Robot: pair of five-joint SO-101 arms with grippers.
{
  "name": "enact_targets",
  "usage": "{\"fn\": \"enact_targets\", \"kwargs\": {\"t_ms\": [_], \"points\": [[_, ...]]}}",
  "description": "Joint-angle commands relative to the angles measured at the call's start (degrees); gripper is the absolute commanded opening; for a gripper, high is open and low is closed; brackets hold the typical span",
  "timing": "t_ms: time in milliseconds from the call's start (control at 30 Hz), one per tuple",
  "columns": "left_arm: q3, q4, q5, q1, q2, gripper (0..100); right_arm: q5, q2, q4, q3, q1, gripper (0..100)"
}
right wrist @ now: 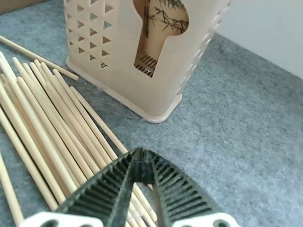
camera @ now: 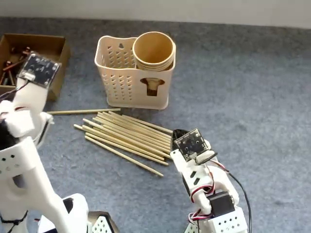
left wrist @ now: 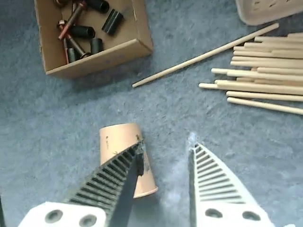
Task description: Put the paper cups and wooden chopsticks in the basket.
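Under the left gripper point(left wrist: 166, 147), jaws spread and empty: a fallen paper cup point(left wrist: 124, 156) on its side, offset from the gap toward the cardboard box point(left wrist: 102, 54), with one finger overlapping it. Its long axis runs roughly along the fingers. Chopsticks point(camera: 129, 136) lie in front of the basket point(camera: 116, 85), nearest the right gripper point(right wrist: 141, 158), which is pinched closed with nothing seen in it. Open carpet point(camera: 252, 97) all round.
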Motion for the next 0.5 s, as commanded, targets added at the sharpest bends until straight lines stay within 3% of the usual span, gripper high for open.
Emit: {"fn": "enact_targets", "kwargs": {"t_ms": [0,467], "points": [[0.04,0.26,-8.79,-5.05,-1.36,16,0.79,-0.31,-1.27,5.76,0.66,1.0],[10.07,-1.49,-44.31,-27.65,-1.36,16,0.79,-0.31,-1.19,5.85,0.57,1.0]]}}
